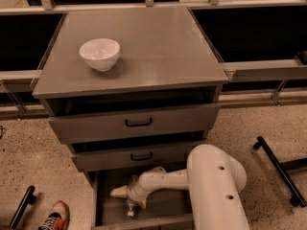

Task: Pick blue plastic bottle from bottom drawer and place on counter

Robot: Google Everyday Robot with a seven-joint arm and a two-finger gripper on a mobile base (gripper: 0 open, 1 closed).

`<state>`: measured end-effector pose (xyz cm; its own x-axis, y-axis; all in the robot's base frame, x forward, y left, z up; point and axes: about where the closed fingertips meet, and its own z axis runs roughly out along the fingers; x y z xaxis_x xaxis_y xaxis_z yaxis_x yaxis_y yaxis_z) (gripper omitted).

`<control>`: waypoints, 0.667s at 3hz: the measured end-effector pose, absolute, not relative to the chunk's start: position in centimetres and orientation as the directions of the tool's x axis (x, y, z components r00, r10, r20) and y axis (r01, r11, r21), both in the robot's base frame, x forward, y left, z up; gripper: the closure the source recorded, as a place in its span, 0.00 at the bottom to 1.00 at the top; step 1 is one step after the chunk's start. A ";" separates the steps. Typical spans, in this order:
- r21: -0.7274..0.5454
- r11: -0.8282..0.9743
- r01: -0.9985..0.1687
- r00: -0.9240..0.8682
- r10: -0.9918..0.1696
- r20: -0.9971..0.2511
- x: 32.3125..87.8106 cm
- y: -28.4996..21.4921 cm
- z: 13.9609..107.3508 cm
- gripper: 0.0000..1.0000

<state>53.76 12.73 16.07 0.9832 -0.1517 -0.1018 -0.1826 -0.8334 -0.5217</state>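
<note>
The bottom drawer (98, 200) is pulled open below the two upper drawers. My white arm reaches down into it from the right. My gripper (127, 195) is low inside the drawer, at its left middle. The blue plastic bottle (129, 208) shows only as a small clear piece with a white cap, right under the gripper and touching it. The rest of the bottle is hidden by the gripper. The counter (158, 51) is the flat grey top of the cabinet, well above the gripper.
A white bowl (100, 53) stands on the counter's left side. The two upper drawers with black handles (138, 122) are slightly open and overhang the bottom drawer. A red shoe (53, 215) and black legs (278, 169) are on the speckled floor.
</note>
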 end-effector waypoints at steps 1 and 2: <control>-0.491 -0.852 -0.181 0.983 -0.157 -0.091 54.3 12.8 14.6 0.00; -0.470 -0.864 -0.180 0.984 -0.159 -0.086 54.6 12.6 13.8 0.00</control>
<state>54.59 12.63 13.79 0.9836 -0.1589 -0.0856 -0.1805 -0.8641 -0.4699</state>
